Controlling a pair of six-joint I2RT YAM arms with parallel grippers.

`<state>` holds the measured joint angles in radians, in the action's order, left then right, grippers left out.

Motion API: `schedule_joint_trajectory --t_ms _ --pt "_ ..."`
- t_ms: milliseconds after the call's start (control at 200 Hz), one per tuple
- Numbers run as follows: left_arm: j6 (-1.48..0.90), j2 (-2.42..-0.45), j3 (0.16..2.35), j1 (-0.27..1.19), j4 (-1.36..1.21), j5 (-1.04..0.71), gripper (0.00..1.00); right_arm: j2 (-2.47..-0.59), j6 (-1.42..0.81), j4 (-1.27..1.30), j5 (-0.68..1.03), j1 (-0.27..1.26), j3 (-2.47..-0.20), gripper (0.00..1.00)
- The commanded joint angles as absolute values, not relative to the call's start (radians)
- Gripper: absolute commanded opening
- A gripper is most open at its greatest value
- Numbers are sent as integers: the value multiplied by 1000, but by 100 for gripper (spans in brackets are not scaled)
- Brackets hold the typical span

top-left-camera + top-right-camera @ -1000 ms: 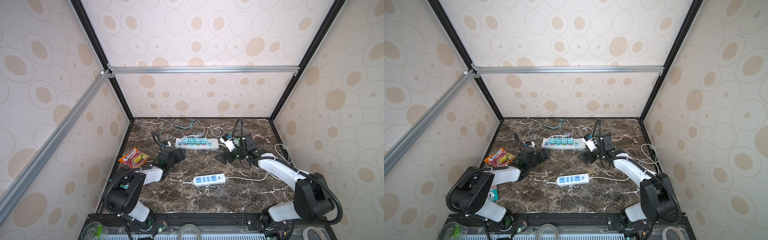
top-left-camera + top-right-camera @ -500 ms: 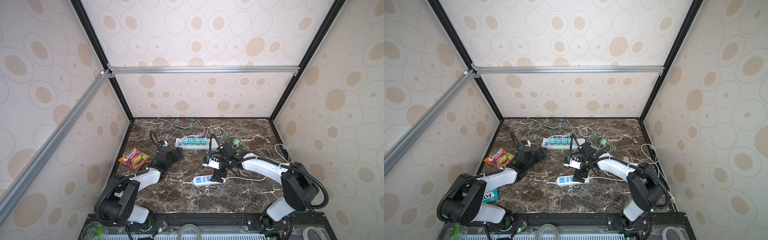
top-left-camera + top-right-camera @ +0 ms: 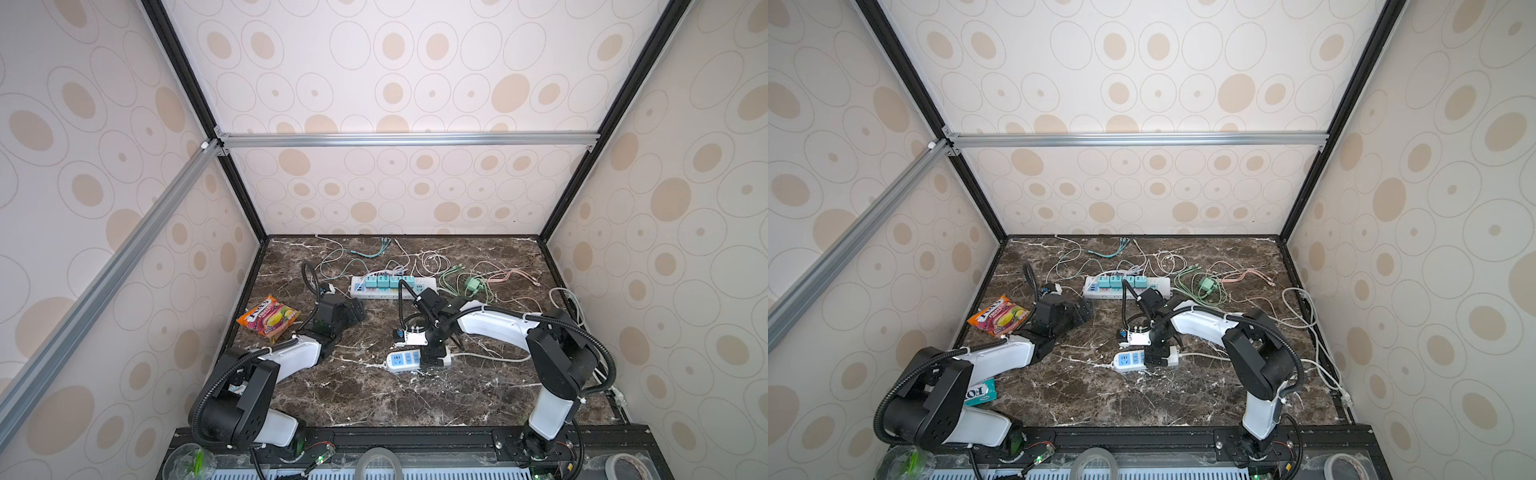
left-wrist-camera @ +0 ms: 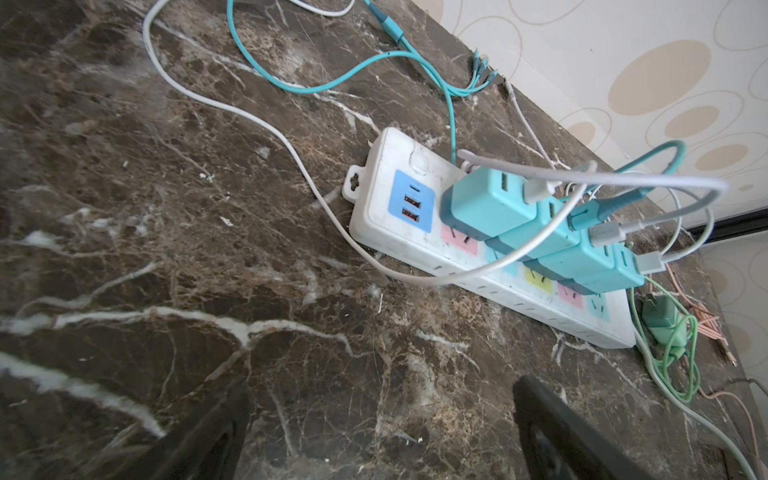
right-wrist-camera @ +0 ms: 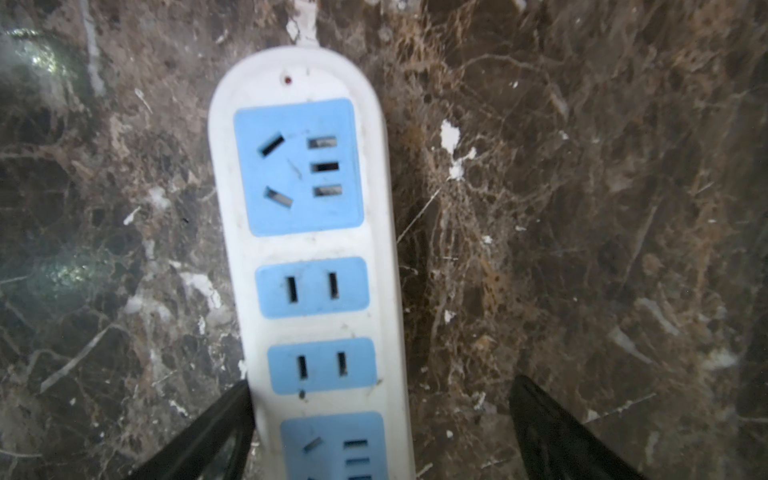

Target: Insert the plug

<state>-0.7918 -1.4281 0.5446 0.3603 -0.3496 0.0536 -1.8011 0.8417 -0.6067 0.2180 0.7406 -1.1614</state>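
Right arm has swung forward from the long power strip (image 3: 358, 287) to the small power strip (image 5: 307, 249) at mid-table. Right gripper (image 5: 380, 380) hangs over one end of it, jaws wide apart and empty, one finger at the strip's edge. Left gripper (image 4: 382, 382) sits spread and empty near the long strip, which carries teal chargers (image 4: 486, 203). Green charger plug (image 3: 472, 284) lies loose on the marble tabletop (image 3: 374, 399), just right of the long strip.

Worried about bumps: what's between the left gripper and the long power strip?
Marble table, with white and green cables beside the long power strip, in the left wrist view.
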Motion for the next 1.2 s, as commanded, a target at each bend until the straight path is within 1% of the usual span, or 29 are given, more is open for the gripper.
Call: schedule_joint_trajectory --t_ms 0,135,165,295,440,635,815,850,940,995,1070,1145,1195 --pt "-773 -1425 573 352 -333 66 98 -1822 855 -654 170 753 -1182 87" --pt "-763 -1432 587 353 -317 70 98 -1803 805 -610 129 752 -1140 73" --pt "-760 -1434 593 353 -311 69 98 -1797 805 -605 120 751 -1128 71" --pt "-749 -1445 613 354 -293 59 98 -1781 837 -597 103 739 -1093 68" --pt "-746 -1451 621 355 -288 55 98 -1778 853 -605 107 700 -1095 59" --pt "-755 -1466 622 354 -290 48 98 -1778 915 -620 110 658 -1094 59" --pt "-753 -1474 627 354 -288 43 99 -1777 950 -632 97 638 -1094 62" --pt "-753 -1476 629 355 -287 44 98 -1775 955 -636 104 637 -1096 65" --pt "-755 -1474 632 354 -287 53 99 -1749 949 -656 165 638 -1109 80" --pt "-755 -1473 635 356 -287 59 98 -1715 928 -655 219 637 -1107 86" --pt "-756 -1470 635 356 -266 65 98 -1657 883 -624 264 637 -1091 90" --pt "-762 -1468 640 362 -237 94 98 -1586 818 -542 241 632 -1048 94" --pt "-756 -1468 650 374 -216 117 98 -1539 765 -480 234 618 -1018 94"
